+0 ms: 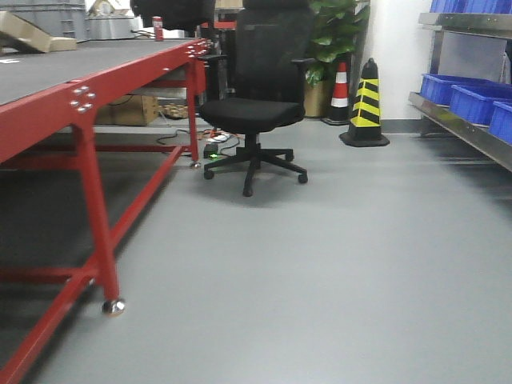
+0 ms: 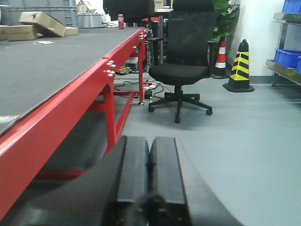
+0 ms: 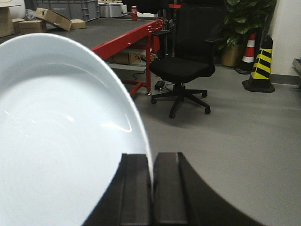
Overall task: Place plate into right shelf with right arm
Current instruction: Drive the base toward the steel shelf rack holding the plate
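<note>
Closest to you, the right end effector (image 3: 152, 162) grips the plate (image 3: 61, 132) by its rim, fingers pinched narrow on it. The plate stands on edge, filling the left of the right wrist view. Your left end effector (image 2: 149, 147) is closed on nothing. Beyond, a black office chair (image 1: 256, 96) stands beside the red-framed table (image 1: 48, 72). The right shelf (image 1: 464, 132) with blue bins (image 1: 472, 100) runs along the far right.

One plate (image 3: 61, 141), one red-framed table (image 1: 48, 112), one black office chair (image 1: 252, 112), two traffic cones, one orange-white cone (image 1: 340, 86), one black-yellow cone (image 1: 367, 100), one potted plant (image 1: 336, 32), one red can (image 1: 157, 28) at the table's far edge, three blue bins (image 1: 444, 86) (image 1: 478, 102) (image 1: 502, 120) on the right shelf's (image 1: 460, 128) lower level.
</note>
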Motion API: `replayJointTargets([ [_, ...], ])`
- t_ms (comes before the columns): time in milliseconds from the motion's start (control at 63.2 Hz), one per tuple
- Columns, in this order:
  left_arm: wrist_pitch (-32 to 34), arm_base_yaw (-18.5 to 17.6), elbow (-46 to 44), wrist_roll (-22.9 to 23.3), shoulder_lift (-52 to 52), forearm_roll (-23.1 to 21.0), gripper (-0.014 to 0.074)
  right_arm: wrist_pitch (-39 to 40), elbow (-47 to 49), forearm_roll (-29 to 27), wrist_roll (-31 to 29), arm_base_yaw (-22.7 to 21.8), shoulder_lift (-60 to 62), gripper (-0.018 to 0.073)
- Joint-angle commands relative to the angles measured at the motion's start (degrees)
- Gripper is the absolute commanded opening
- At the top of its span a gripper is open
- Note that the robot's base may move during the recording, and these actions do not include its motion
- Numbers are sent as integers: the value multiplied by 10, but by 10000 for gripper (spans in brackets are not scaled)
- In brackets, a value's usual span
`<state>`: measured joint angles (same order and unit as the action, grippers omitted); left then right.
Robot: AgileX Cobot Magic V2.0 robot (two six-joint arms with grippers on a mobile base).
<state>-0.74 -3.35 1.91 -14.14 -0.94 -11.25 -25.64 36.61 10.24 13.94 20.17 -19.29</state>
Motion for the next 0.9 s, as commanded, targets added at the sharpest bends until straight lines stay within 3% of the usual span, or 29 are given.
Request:
replayJointTargets([
  [0,51,1,4,1,-6,-1,-47,53,17,9,-5,-3,-4,54],
  [887,51,1,4,1,-6,-1,-47,53,17,9,-5,-3,-4,54],
])
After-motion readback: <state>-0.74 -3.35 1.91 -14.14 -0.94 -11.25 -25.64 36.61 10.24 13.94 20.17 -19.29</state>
